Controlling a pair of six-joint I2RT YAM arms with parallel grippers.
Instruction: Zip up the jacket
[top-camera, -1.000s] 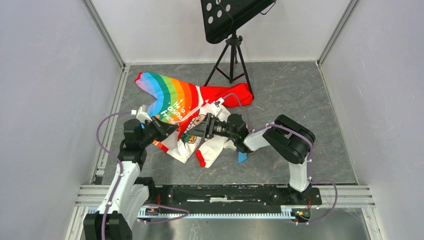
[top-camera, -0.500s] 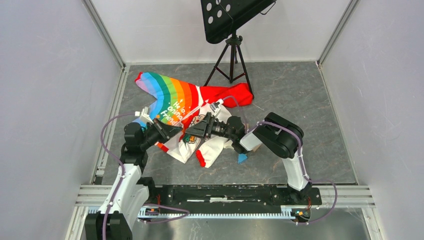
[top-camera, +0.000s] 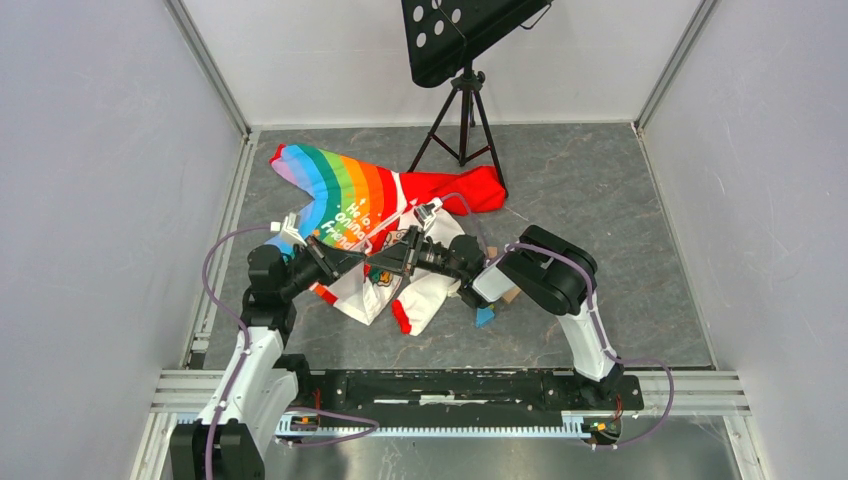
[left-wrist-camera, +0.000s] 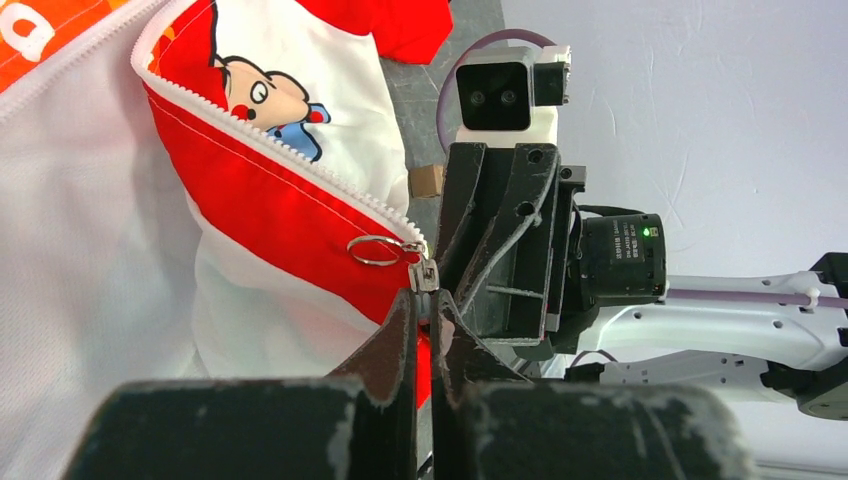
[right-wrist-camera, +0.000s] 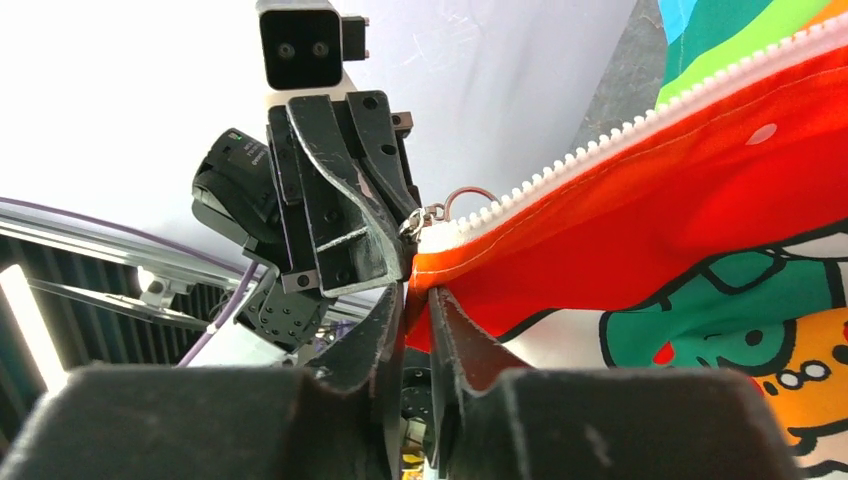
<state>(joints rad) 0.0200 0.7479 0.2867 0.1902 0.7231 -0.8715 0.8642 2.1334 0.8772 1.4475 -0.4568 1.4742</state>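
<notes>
the left gripper (left-wrist-camera: 425, 305) has its fingers pressed together, pinching right at the foot of the small metal zipper slider (left-wrist-camera: 427, 273); whether it has the pull tab or only the cloth under it cannot be told. a thin wire ring (left-wrist-camera: 375, 250) hangs from the slider just to its side. the right gripper (right-wrist-camera: 415, 295) faces it nose to nose from the right, also pressed together, and nips the red hem at the bottom end of the zip, just below the slider. the two sets of fingertips are almost touching

from that meeting point the white plastic zipper teeth (left-wrist-camera: 270, 145) run in one fairly straight line away from both grippers, toward the far side and the rainbow-striped panel. that line is the axis the coming move likely turns on: the slider probably has to travel along it, away from the right gripper's anchor, so the left arm looks the one to pull while the right holds the hem

the small white child's fabric jacket with cartoon print and red sleeve (top-camera: 350, 200) lies crumpled on the grey stone-look table (top-camera: 600, 200), left of centre, its near edge lifted between the grippers
</notes>
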